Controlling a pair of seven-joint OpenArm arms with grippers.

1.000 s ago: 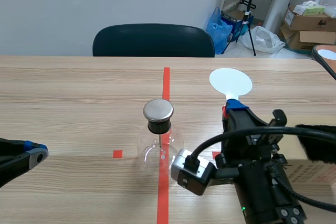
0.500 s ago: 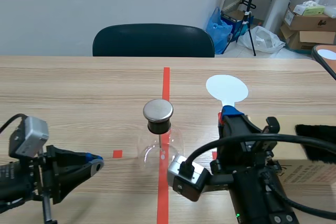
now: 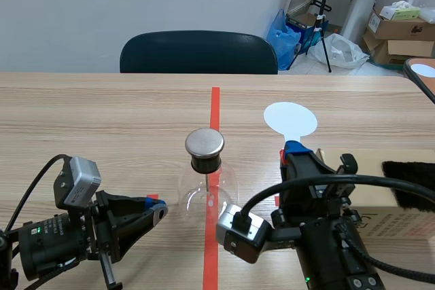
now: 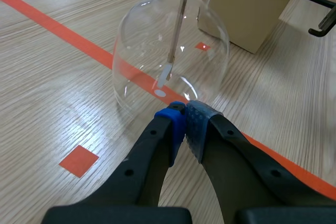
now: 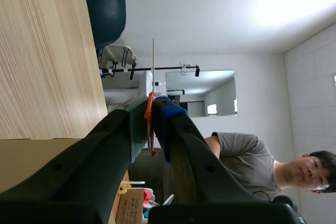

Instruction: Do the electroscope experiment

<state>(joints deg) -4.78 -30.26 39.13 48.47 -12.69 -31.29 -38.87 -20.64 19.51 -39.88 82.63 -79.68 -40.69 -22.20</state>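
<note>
The electroscope point(image 3: 205, 168) is a clear glass flask with a black stopper and a round metal cap, standing on the red tape line at mid-table. In the left wrist view the flask point(image 4: 170, 61) is just ahead of my left gripper point(image 4: 185, 115), with a thin rod and small leaf point(image 4: 167, 72) inside. The left gripper point(image 3: 160, 210) is shut on nothing, its tips close to the flask's base. My right gripper point(image 3: 293, 147) is shut on the red handle of a white round paddle point(image 3: 291, 119), held flat to the right of the flask. In the right wrist view the paddle point(image 5: 153, 61) shows edge-on between the fingers point(image 5: 151, 109).
A cardboard box point(image 3: 391, 198) lies at the right with a black furry cloth point(image 3: 408, 173) on it. A dark chair point(image 3: 198, 52) stands behind the table's far edge. A person point(image 5: 247, 161) shows in the right wrist view.
The left arm has come in from the left edge and brought its shut gripper up to the flask. The right gripper with the paddle has shifted slightly left.
</note>
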